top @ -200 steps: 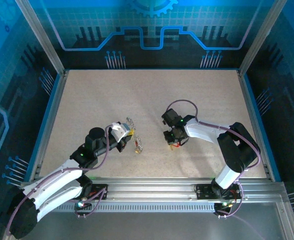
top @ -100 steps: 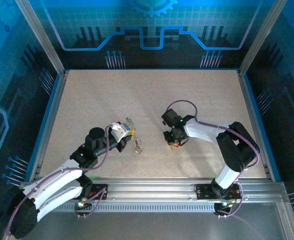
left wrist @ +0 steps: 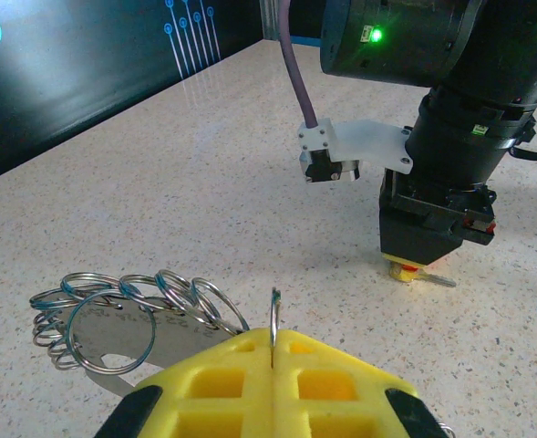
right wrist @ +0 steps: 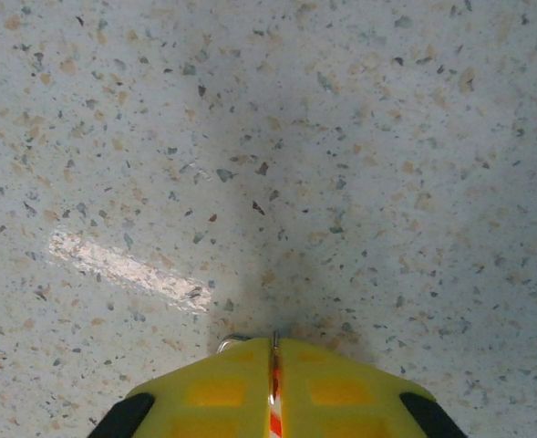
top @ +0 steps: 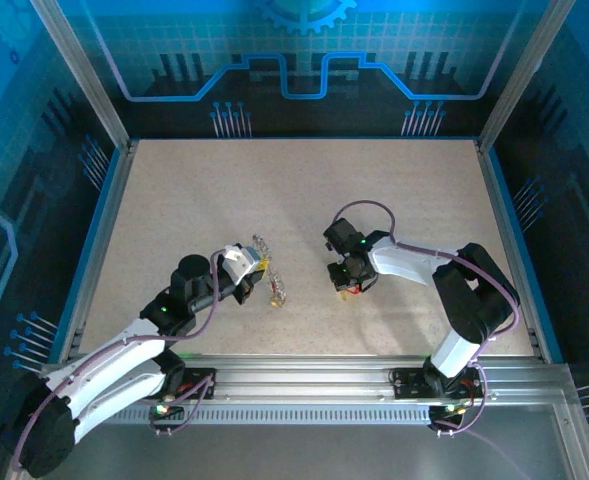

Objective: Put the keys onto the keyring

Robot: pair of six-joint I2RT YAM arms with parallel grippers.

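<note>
1. The left pincer [left wrist: 273, 339] is fully closed, its yellow fingers nipping a thin silvery loop of the keyring [left wrist: 122, 306] that stands edge-on between them
2. The rest of the keyring, a string of linked rings, hangs in the air above the speckled counter [left wrist: 204, 182] just to the left of that pincer
3. The right pincer [right wrist: 273, 347] points straight down at the counter, closed on a key [left wrist: 435, 280]; a red sliver shows between its pads, and the silver blade pokes out sideways beneath its tips, right at the counter
</note>
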